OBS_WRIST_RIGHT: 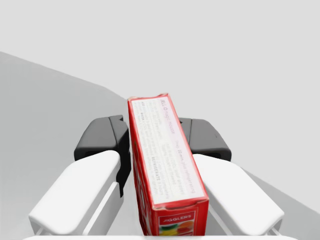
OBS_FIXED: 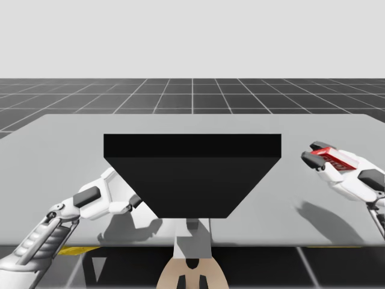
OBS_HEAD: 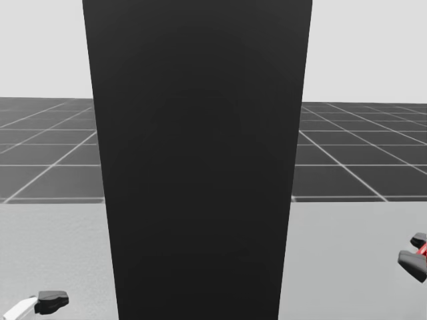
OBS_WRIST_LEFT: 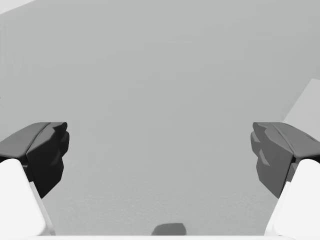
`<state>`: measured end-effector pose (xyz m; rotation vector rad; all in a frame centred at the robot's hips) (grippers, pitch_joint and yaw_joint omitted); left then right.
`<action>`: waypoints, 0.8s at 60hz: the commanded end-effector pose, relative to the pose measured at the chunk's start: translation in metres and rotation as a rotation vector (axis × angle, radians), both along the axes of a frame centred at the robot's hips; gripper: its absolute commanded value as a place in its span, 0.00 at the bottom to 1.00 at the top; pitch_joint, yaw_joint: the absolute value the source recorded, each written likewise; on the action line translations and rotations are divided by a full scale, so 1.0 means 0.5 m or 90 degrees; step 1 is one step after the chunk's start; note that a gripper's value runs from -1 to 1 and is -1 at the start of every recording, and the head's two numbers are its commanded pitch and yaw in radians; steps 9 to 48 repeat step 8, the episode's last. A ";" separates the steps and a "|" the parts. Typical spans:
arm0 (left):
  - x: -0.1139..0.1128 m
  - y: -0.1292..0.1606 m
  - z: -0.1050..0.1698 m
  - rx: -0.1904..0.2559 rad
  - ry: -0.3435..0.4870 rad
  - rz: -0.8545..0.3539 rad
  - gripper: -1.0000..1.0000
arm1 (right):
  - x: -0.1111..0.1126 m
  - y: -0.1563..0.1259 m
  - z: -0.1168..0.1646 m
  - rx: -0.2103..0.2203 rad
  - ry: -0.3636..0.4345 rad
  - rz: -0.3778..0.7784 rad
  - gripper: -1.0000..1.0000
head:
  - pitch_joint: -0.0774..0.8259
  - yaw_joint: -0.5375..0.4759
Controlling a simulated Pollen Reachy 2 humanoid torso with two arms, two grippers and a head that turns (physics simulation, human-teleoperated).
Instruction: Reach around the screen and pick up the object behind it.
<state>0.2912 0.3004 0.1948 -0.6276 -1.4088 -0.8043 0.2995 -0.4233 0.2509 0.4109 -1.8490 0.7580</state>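
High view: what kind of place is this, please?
Probably a simulated test scene, not a real room: a plain grey table, a black screen standing on it, and a dark grid floor running to a blank horizon. My right gripper is shut on a red box.

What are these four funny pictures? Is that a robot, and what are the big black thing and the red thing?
It is a pretend robot in a computer, at a grey table, with two arms. One picture looks down from above, one is from its head, and two are from cameras on its hands. The big black screen stands on the table in front of it. The left gripper has its fingers open, holding nothing. The right gripper has shut on a red box, held up off the table.
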 end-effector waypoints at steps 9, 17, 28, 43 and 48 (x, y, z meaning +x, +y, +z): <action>0.003 0.001 -0.003 0.000 -0.001 0.005 0.00 | 0.008 0.013 0.152 0.024 -0.121 -0.074 1.00 | 0.27 0.48; 0.003 0.001 -0.003 0.000 -0.001 0.005 0.00 | 0.008 0.013 0.152 0.024 -0.121 -0.074 1.00 | 0.27 0.48; 0.003 0.001 -0.003 0.000 -0.001 0.005 0.00 | 0.008 0.013 0.152 0.024 -0.121 -0.074 1.00 | 0.27 0.48; 0.003 0.001 -0.003 0.000 -0.001 0.005 0.00 | 0.008 0.013 0.152 0.024 -0.121 -0.074 1.00 | 0.27 0.48; 0.003 0.001 -0.003 0.000 -0.001 0.005 0.00 | 0.008 0.013 0.152 0.024 -0.121 -0.074 1.00 | 0.27 0.48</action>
